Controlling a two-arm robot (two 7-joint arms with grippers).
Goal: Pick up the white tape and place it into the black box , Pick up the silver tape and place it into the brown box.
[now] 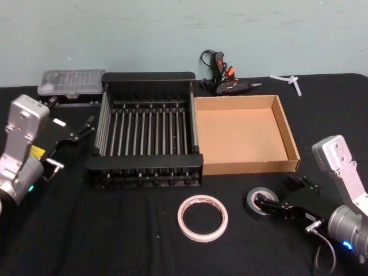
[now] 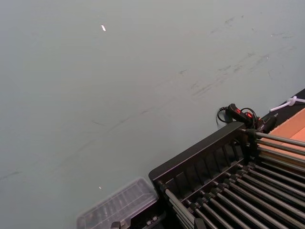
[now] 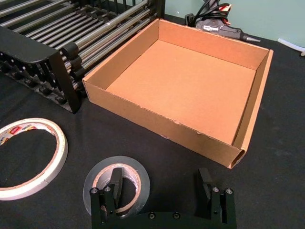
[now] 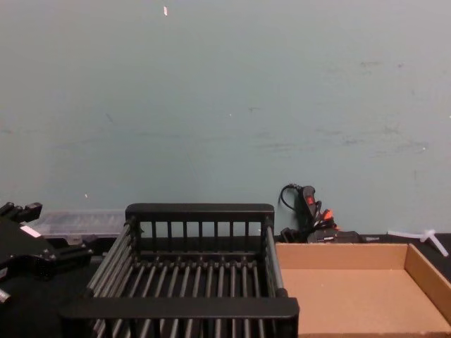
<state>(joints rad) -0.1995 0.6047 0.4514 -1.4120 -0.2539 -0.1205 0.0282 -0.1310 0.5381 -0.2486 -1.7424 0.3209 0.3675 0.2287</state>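
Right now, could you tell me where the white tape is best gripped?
The white tape lies flat with its hole facing up, so I'd come from straight above and pinch its thin wall, one finger inside the ring, one outside.

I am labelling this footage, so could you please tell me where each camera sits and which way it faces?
Head: high, looking down at the black box, brown box, white tape; both arms show.
Left wrist: faces the wall over the black box.
Right wrist: over the silver tape, open right pincer astride its rim.
Chest: low, facing the wall; left pincer.
All views share the black box.
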